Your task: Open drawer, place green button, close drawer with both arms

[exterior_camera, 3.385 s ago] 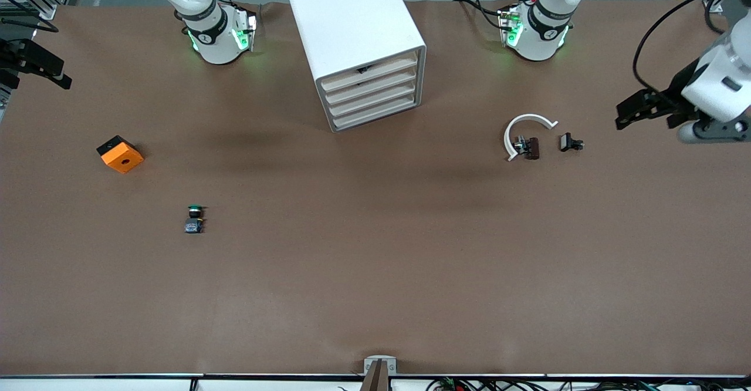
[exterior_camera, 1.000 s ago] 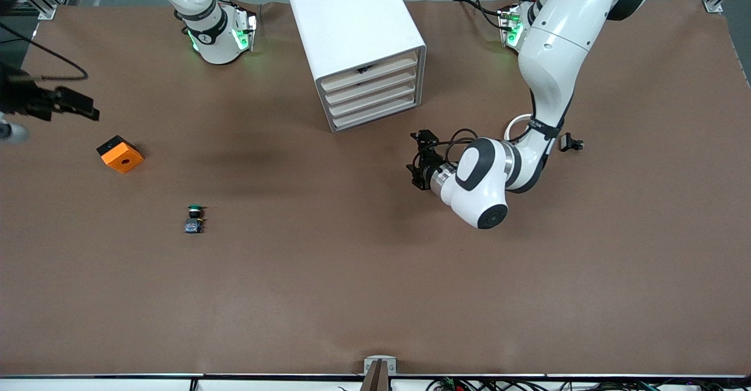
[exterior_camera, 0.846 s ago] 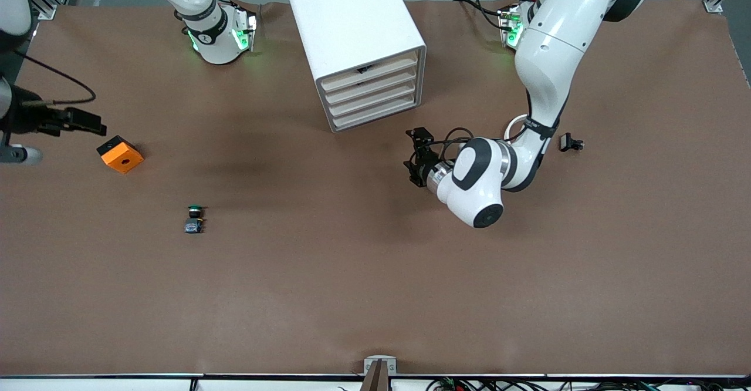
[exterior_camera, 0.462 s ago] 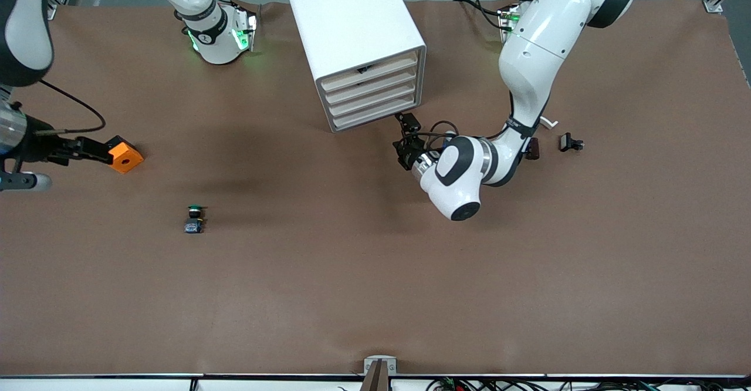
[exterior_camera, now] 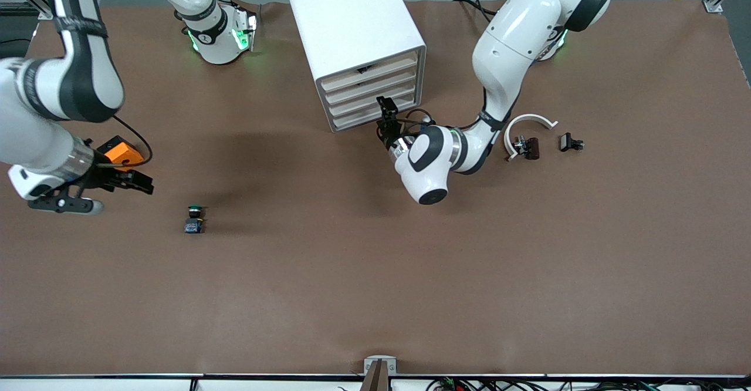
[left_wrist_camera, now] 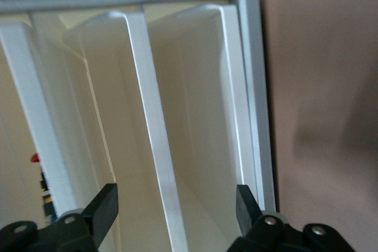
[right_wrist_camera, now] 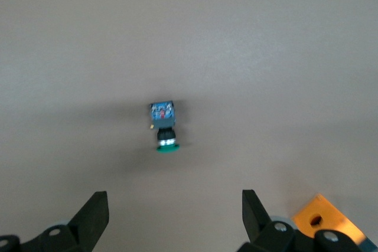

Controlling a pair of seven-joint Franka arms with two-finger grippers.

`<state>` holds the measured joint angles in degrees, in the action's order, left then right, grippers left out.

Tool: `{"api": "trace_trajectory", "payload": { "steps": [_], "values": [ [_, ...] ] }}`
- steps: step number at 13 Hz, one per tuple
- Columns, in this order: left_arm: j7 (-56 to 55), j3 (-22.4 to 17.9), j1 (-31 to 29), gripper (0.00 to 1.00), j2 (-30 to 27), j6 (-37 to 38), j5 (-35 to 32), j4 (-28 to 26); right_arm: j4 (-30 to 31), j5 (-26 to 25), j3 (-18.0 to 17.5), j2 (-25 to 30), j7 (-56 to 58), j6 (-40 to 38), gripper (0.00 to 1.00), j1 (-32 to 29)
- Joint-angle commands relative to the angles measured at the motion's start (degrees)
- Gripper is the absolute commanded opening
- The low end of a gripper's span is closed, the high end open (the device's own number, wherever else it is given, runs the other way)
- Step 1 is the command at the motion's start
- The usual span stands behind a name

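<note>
Reaching drawer (exterior_camera: 371,102), left hand (exterior_camera: 386,116) arrived

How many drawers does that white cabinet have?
4, stacked one above another in the cabinet front: top, second, third, bottom. All look shut; none seems hidden.

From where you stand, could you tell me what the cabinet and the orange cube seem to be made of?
The cabinet looks like smooth white plastic with a faint sheen; its drawer fronts are matte cream, possibly plastic too. The orange cube looks like matte plastic, orange with a black part, perhaps printed.
</note>
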<state>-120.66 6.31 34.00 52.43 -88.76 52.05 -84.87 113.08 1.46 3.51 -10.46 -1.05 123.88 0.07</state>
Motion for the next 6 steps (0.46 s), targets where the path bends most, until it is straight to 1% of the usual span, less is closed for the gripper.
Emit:
{"api": "trace_trajectory", "payload": {
  "steps": [1, 2, 4, 5, 6],
  "values": [
    [-2.2, -0.2, -0.2, 0.88, 1.6, 3.7, 2.1, 1.0, 1.1, 0.6, 0.1, -4.4, -1.2, 6.0, 1.0, 1.3],
    [-2.3, -0.2, -0.2, 0.86, 1.8, 4.5, 2.1, 1.0, 1.2, 0.6, 0.1, -5.9, -1.2, 8.0, 1.0, 1.7],
    [-2.9, -0.2, -0.1, 0.67, 2.0, 4.7, 2.0, 1.0, 1.3, 0.6, 0.1, -9.3, -1.4, 12.3, 1.0, 2.1],
    [-2.6, -0.2, 0.0, 0.5, 1.9, 4.9, 1.9, 0.9, 1.3, 0.5, 0.1, -10.7, -3.1, 14.0, 1.0, 2.7],
    [-2.2, -0.2, 0.0, 0.38, 2.0, 5.2, 1.8, 0.9, 1.3, 0.4, 0.2, -12.1, -4.0, 15.6, 1.0, 3.4]
  ]
}}
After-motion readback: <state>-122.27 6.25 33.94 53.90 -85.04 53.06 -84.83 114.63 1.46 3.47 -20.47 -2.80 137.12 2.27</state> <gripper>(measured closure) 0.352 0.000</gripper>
